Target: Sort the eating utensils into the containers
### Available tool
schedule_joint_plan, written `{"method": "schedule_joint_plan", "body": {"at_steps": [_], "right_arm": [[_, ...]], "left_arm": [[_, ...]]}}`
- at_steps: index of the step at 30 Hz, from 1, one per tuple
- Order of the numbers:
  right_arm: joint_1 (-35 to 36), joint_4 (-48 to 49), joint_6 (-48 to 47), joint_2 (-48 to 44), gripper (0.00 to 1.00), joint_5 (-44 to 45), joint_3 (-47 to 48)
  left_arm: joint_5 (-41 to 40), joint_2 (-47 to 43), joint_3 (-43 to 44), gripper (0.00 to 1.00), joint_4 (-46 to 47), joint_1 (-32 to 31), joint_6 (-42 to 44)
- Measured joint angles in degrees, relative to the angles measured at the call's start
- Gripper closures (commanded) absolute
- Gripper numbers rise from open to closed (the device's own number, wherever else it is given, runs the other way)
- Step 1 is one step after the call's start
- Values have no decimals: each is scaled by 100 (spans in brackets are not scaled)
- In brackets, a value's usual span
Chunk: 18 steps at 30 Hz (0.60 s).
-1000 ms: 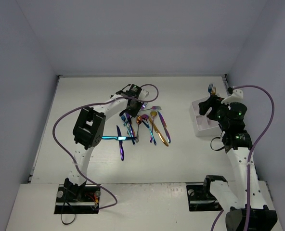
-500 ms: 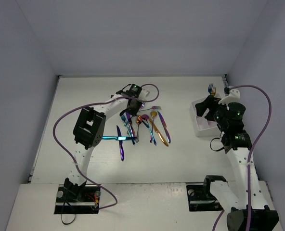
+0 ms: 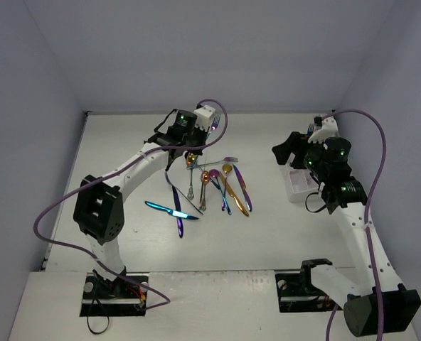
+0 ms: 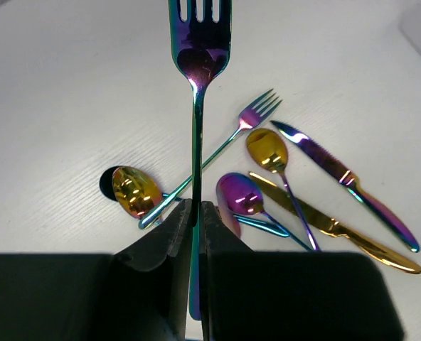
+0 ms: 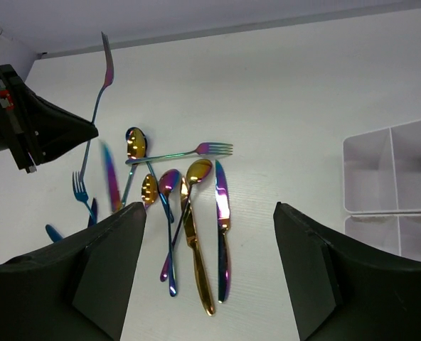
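My left gripper [image 3: 194,142] is shut on the handle of a rainbow fork [image 4: 197,106] and holds it above the table, tines pointing away. The fork [image 5: 104,74] also shows lifted in the right wrist view, beside my left gripper [image 5: 89,131]. The other utensils [image 3: 221,186] lie in a loose pile of spoons, knives and a fork at mid-table. My right gripper [image 5: 209,213] is open and empty, left of the white caddy [image 5: 392,167], facing the pile. The caddy [image 3: 296,186] is partly hidden by my right arm in the top view.
A blue knife [image 3: 171,211] and a purple utensil [image 3: 179,222] lie apart at the pile's left. A gold knife [image 5: 196,266] and a purple knife [image 5: 222,220] lie nearest my right gripper. Walls enclose the table on three sides.
My left gripper has risen from the pile with the fork in it, and its arm has swung up and left. My right gripper has moved left, off the caddy, towards the pile.
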Motion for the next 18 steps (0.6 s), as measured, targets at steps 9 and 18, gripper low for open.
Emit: {"method": "schedule_joint_plan", "body": {"at_steps": [9,18], "right_arm": [[504,-6,3,514,28,-35,523],[1274,97,6,1138,27,69,1079]], "left_arm": [[135,-255,-480,100,476,-296,-185],[98,-1016,-886,100,575,-927,-347]]}}
